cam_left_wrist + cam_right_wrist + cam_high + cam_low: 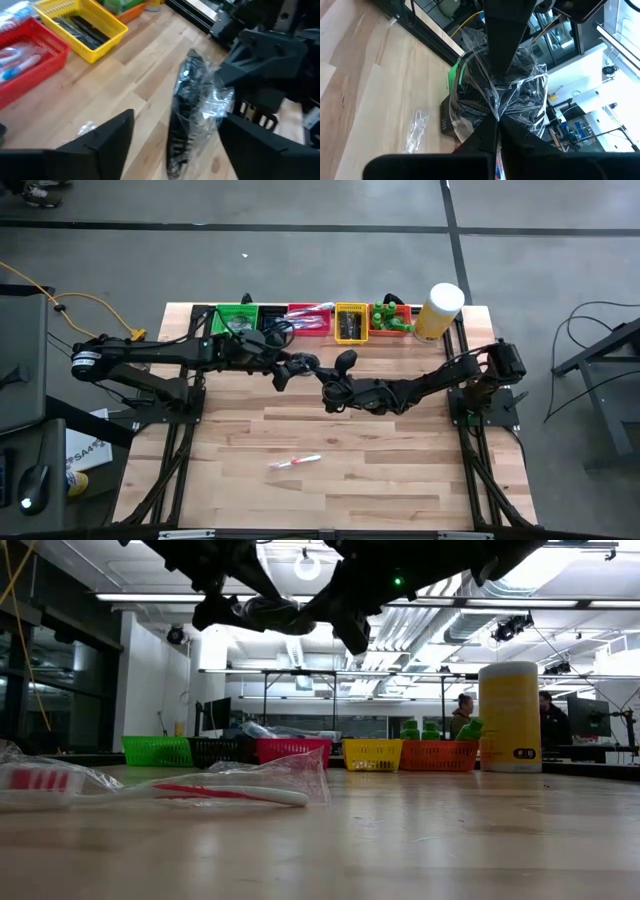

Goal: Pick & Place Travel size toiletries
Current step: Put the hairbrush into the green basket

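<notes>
Left wrist view: wrapped black comb between spread left pincer fingers, clenched right pincer gripping wrapper.

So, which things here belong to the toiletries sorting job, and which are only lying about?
Job:
- clear-wrapped black comb, pinched by the shut right gripper
- open left gripper beside it
- clear-wrapped red toothbrush on the table

Lying about:
- pale-yellow cylinder with white lid
- black cables on the floor

A black comb in clear crinkled wrap hangs above a pale, wood-grained worktop; beyond it stand green, red, yellow and orange bins and a pale-yellow cylinder, and in front of it lies a red-and-white toothbrush.
</notes>
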Controlling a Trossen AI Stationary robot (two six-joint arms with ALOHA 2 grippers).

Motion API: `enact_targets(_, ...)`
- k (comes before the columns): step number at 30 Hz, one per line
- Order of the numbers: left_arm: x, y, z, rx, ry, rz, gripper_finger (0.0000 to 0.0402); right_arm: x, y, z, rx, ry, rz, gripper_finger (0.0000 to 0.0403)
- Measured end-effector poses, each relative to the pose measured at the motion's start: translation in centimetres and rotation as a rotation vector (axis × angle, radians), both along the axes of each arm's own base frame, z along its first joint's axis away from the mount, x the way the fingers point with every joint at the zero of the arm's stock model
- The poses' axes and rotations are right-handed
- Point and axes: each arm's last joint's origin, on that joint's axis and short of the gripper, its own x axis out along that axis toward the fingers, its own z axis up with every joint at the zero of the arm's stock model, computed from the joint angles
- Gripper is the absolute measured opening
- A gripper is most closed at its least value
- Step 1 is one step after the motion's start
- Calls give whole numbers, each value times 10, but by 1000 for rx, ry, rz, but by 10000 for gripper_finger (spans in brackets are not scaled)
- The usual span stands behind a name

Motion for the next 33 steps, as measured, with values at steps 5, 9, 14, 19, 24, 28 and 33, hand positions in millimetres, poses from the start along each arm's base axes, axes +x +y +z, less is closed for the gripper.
enact_targets(5,0,-1,0,-32,-5,-21,188,0,0,0,9,-6,-6,3)
enact_targets(9,0,-1,-1,-9,10,-53,83,0,0,0,9,-6,-7,3)
enact_targets(14,0,-2,-2,10,27,-76,28,0,2,-1,9,7,-3,3)
enact_targets(19,0,-2,-3,26,37,-83,29,-1,4,-1,51,-17,1,27)
enact_targets(24,0,-2,-3,47,44,-89,28,-4,10,4,125,-71,0,113)
enact_targets(28,-2,0,-5,79,77,-27,28,-10,16,8,126,-71,-89,201)
enact_targets(33,-18,6,-6,186,248,198,28,-28,20,19,161,-61,-228,284)
